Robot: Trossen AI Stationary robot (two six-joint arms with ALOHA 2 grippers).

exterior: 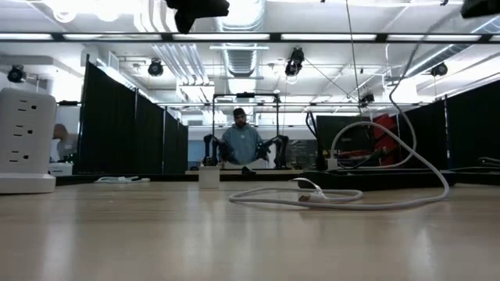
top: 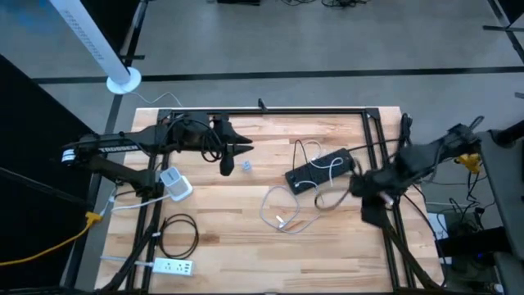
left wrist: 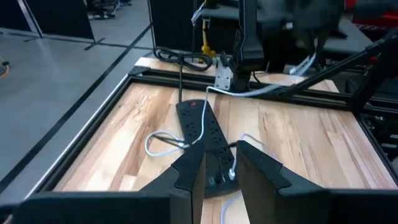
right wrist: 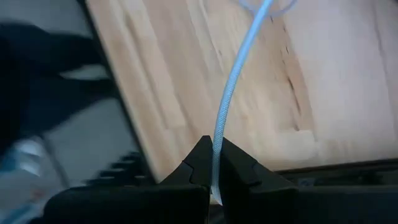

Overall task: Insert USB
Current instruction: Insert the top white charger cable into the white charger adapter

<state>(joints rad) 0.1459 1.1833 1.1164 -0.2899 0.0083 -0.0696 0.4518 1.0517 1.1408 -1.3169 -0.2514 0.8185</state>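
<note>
High view puts the right gripper (top: pixel 370 199) at the table's (top: pixel 229 262) right edge, clenched on the white USB cable (top: pixel 318 174); the right wrist view shows that cable (right wrist: pixel 225 109) pinched between the closed fingers and running straight out ahead of them over the wood. From the grip the cable trails leftward to the black power strip (top: pixel 319 170), which lies aslant near mid-table with its long axis running from lower left to upper right, and loops there; the plug lying on the boards below the strip is the end of another white cable. So the plug lies to the left of the right gripper, and this arm is the nearer. The left gripper (top: pixel 227 168) hovers above the table's upper left, fingers (left wrist: pixel 190 174) slightly parted and holding nothing, facing the strip (left wrist: pixel 204 134) lengthwise.
</note>
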